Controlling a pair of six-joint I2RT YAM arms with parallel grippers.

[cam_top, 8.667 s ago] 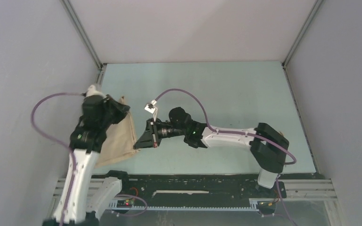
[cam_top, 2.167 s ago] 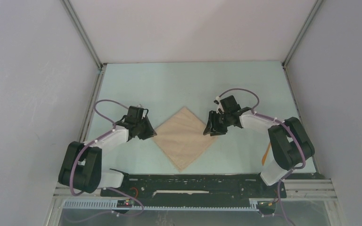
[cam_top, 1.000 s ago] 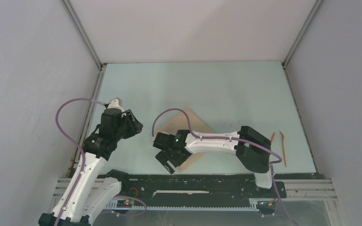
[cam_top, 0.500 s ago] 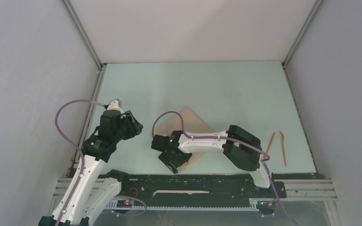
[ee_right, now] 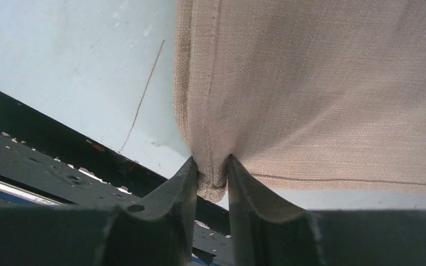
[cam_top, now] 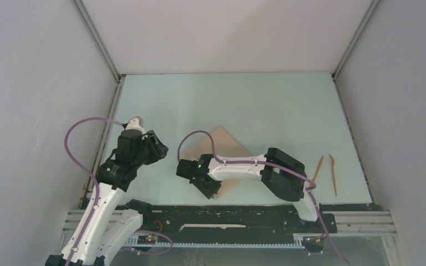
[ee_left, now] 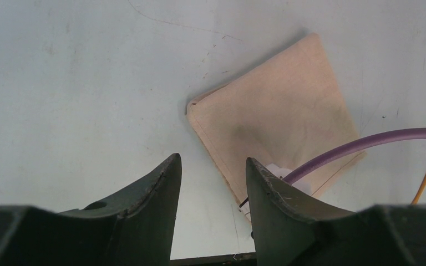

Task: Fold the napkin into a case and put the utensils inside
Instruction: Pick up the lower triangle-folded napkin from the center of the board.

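The napkin [cam_top: 227, 145] lies flat on the table [cam_top: 266, 105], its near corner pinched tight between the right gripper's [ee_right: 211, 172] fingers. Off to its left the left gripper [ee_left: 213, 166] hovers, jaws apart, holding nothing.

The napkin [cam_top: 228, 145] lies flat on the counter [cam_top: 266, 105], a plain beige-tan cloth turned like a diamond. Its hemmed near corner is bunched up and pinched between the fingers of the right gripper [ee_right: 211, 166]. The utensils [cam_top: 333, 174], two thin orange-brown pointed sticks, lie side by side well off to its right, clear of the cloth.
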